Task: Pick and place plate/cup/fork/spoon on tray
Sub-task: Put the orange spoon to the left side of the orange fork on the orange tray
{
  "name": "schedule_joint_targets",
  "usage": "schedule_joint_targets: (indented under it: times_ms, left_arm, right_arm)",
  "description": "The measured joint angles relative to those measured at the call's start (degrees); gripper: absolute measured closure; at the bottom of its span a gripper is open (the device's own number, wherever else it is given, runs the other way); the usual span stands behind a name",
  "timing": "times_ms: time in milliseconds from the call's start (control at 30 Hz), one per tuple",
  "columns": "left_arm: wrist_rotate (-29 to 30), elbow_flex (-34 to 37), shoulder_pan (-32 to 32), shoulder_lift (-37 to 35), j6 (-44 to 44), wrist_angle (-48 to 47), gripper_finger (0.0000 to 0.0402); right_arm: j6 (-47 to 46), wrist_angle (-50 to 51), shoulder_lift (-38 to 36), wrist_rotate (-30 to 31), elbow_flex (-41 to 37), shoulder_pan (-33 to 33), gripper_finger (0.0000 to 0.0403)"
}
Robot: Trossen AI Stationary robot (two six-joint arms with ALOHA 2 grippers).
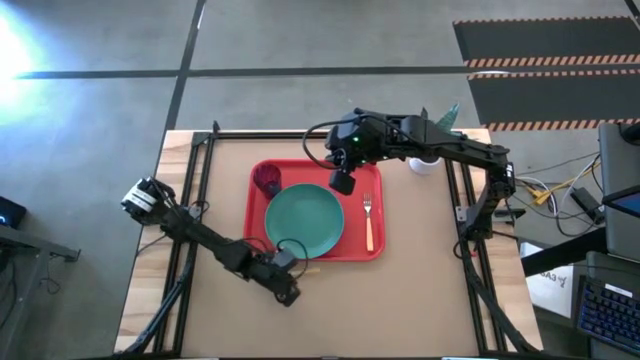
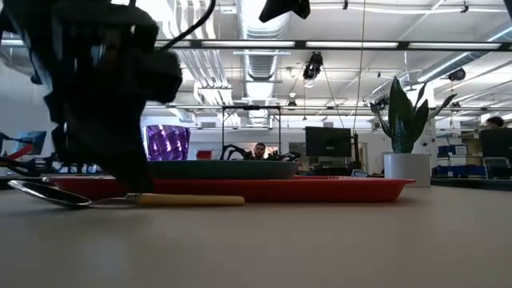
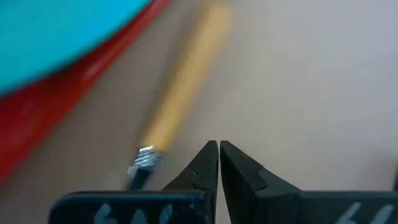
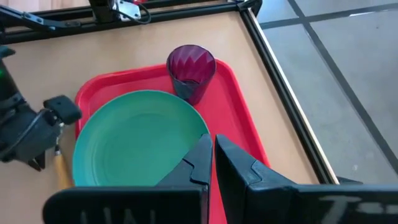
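The spoon [image 2: 120, 198] was the one item left off the tray [image 1: 375, 178]: in the low view it lay flat on the table [image 1: 420, 300] along the tray's near edge, bowl toward the left of the frame and pale handle pointing right. In the high view it was mostly hidden beneath the left arm, near the tray's lower-left corner.

The plate [image 1: 305, 220] sat in the middle of the tray, the cup [image 1: 267, 179] stood upright in the tray's upper-left corner, just beside the plate, and the fork [image 1: 368, 222] lay along the tray's right side, tines toward the top of the frame. So three of the four pieces looked placed, and only the spoon remained, by my judgement.

The left gripper [image 3: 219, 152] was low at the spoon, its fingers pressed together with nothing between them; the handle lay just beside the tips, not within them. It would have had to open before any grasp.

The right gripper [image 4: 213, 149] hung above the tray's upper middle, over the plate's far rim, fingers closed and empty, apparently waiting. A small white pot [image 1: 424, 163] stood on the table beyond the tray's upper-right corner.
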State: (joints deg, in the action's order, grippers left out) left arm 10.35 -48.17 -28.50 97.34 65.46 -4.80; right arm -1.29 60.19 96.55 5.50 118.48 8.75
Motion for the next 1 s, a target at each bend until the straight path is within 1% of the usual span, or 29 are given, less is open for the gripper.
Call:
schedule_joint_targets:
  times_ms: [33, 200, 300, 400, 600, 700, 833, 933, 1000]
  left_arm:
    - [0.28, -1.24, 0.06, -0.21, -1.47, -2.3, 0.0401]
    - [0.73, -7.53, 0.29, -1.76, -7.12, -20.01, 0.0401]
    - [3.21, -10.68, 0.29, -3.9, -9.48, -27.68, 0.0401]
    - [8.94, -13.06, 0.28, -6.7, -10.79, -34.62, 0.0402]
    - [23.15, -15.47, 0.27, -15.56, -10.47, -45.44, 0.0402]
    - [31.55, -15.82, 0.27, -21.04, -11.11, -46.79, 0.0402]
    - [40.98, -15.84, 0.27, -28.43, -16.25, -46.74, 0.0402]
    - [46.32, -15.84, 0.27, -33.3, -21.42, -46.67, 0.0402]
    - [48.71, -15.84, 0.27, -35.83, -24.63, -46.41, 0.0402]
  right_arm:
    - [-0.07, 0.01, -0.14, 0.0, 0.0, 0.0, 0.0394]
    - [-0.12, 0.01, -0.82, -0.01, 0.0, 0.0, 0.0394]
    - [-0.14, -0.01, -0.88, -0.19, 0.02, 0.0, 0.0394]
    - [-0.19, 0.01, -0.88, -2.64, 0.0, 0.0, 0.0394]
    - [-2.16, 1.04, -0.64, -11.09, -0.62, -0.68, 0.0394]
    - [-3.18, 2.7, 0.07, -11.61, -0.83, -1.6, 0.0394]
    - [-5.11, 5.73, 2.25, -12.15, -0.95, -2.87, 0.0394]
    - [-6.27, 6.83, 4.24, -12.18, -1.01, -3.79, 0.0394]
    - [-7.13, 6.79, 5.7, -12.18, -1.01, -4.31, 0.0394]
